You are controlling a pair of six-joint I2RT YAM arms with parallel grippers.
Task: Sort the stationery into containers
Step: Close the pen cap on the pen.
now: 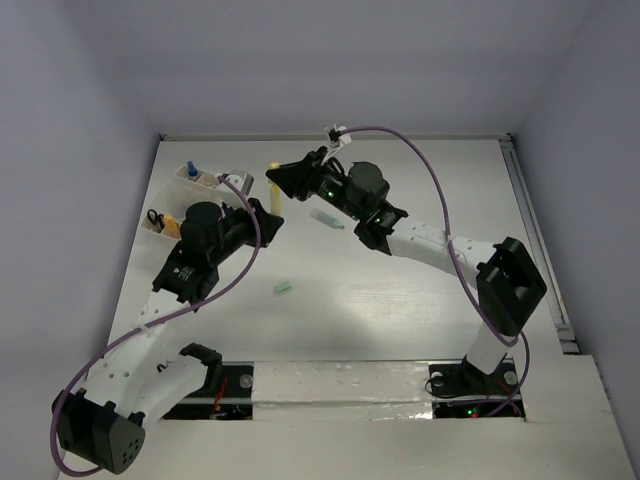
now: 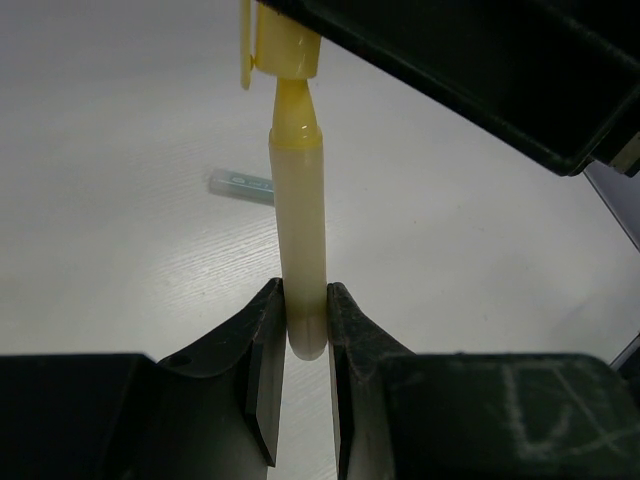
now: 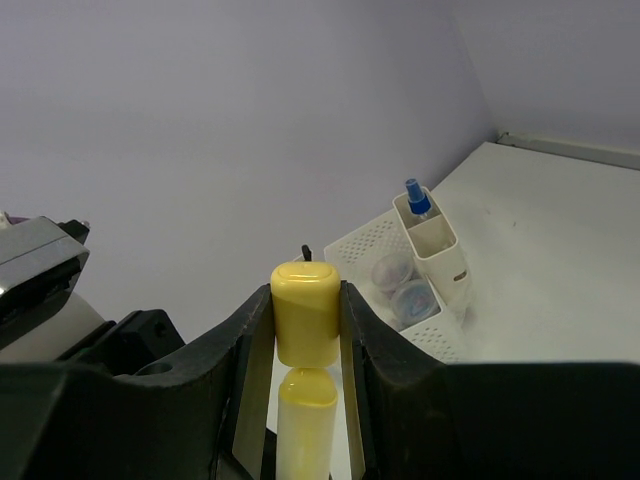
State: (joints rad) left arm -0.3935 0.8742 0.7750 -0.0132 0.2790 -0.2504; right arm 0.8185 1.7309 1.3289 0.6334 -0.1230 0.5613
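Observation:
A yellow marker (image 1: 273, 195) is held between both grippers above the table's far left. My left gripper (image 2: 305, 305) is shut on the rounded tail of its pale barrel (image 2: 298, 200). My right gripper (image 3: 306, 312) is shut on its yellow cap (image 3: 306, 310), and the yellow neck (image 3: 306, 385) shows just under the cap. In the top view the left gripper (image 1: 266, 212) is below the marker and the right gripper (image 1: 279, 180) above it. The off-white containers (image 1: 203, 180) stand at the far left. One holds a blue-topped bottle (image 3: 416, 195). Round clear jars (image 3: 400, 285) lie in a perforated bin (image 3: 350, 250).
A second bin (image 1: 160, 224) nearer me holds black-handled scissors (image 1: 154, 216) and orange items. A green marker (image 1: 327, 219) lies on the table right of the grippers and also shows in the left wrist view (image 2: 242, 182). A small green marker cap lies mid-table.

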